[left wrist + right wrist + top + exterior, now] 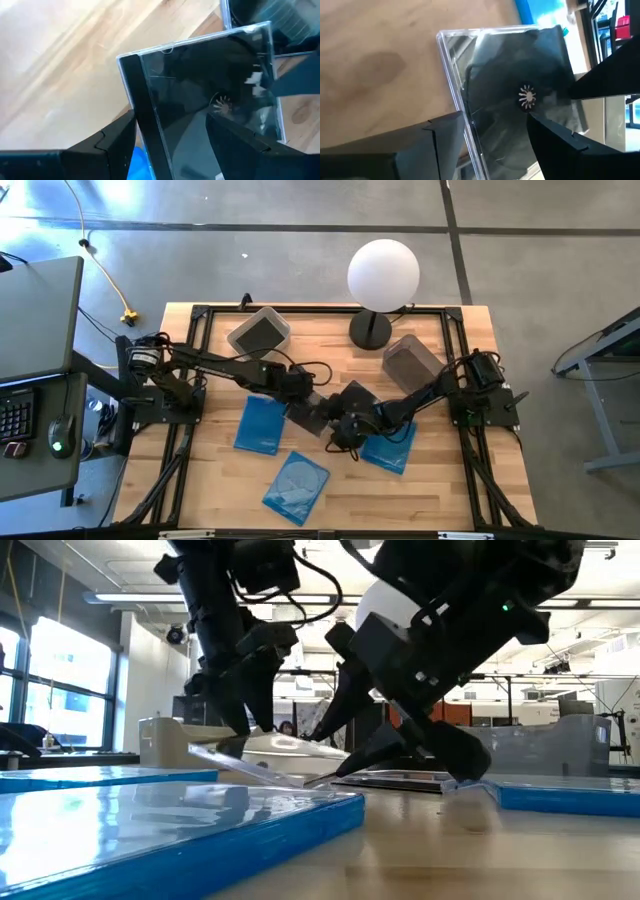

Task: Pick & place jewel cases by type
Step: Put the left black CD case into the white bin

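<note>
A dark jewel case (308, 416) with a clear cover lies mid-table between my two grippers. In the low view the case (250, 768) is tilted, its left end raised and its right end low by the table. My left gripper (171, 117) hangs over it from the left, open, one finger beside the black spine and one over the cover. My right gripper (495, 117) comes in from the right, open, above the same case (505, 75). Three blue jewel cases (260, 425) (297, 485) (390, 450) lie flat on the wood. My left gripper reaches the case's raised left part (232, 754) slanting down from above. Its own fingers hide the spot, and I cannot tell whether they touch. My right gripper has a fingertip (325, 776) at the case's low right end. I cannot tell whether it touches either.
A pale bin (260, 332) and a grey bin (412, 360) stand at the back, with a round white lamp (378, 280) between them. Another dark case (395, 780) lies flat just behind the tilted one. Bare wood shows along the near edge on both sides.
</note>
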Available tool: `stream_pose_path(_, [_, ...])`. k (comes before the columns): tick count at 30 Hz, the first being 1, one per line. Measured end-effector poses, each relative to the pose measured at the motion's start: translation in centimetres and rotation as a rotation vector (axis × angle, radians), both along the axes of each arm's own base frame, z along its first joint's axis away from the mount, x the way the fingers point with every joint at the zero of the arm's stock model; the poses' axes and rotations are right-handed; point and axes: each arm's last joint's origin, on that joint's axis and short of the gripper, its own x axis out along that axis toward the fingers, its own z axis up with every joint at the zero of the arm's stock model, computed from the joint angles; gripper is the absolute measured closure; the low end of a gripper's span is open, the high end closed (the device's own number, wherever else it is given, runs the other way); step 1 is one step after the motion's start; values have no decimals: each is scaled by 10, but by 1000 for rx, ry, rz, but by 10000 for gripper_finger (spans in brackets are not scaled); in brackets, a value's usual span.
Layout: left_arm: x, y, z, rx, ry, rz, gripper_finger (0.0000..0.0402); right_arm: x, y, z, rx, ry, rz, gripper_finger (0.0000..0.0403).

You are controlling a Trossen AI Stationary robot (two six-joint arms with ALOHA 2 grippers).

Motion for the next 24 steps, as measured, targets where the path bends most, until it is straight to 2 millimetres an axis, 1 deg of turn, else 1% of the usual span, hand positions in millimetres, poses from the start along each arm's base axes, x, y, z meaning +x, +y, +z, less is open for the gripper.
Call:
stream_pose_path(4, [3,1,8,51,-4,0,172,1,-8,0,-14,7,-10,195])
stream_pose_path(6, [3,1,10,61,-5,4,172,1,-10,0,-4,10,-18,195])
stream_pose_path(10, [3,1,10,53,-7,1,172,-1,-10,-2,17,30,-42,195])
stream_pose_path(15, [4,0,10,32,-17,18,172,-3,-5,-2,38,42,-58,195])
stream_pose_path(18, [4,-1,10,-7,-17,39,172,-2,-2,-1,30,34,-23,195])
stream_pose_path(24, [1,-6,8,-59,8,55,172,3,-2,2,109,14,135,195])
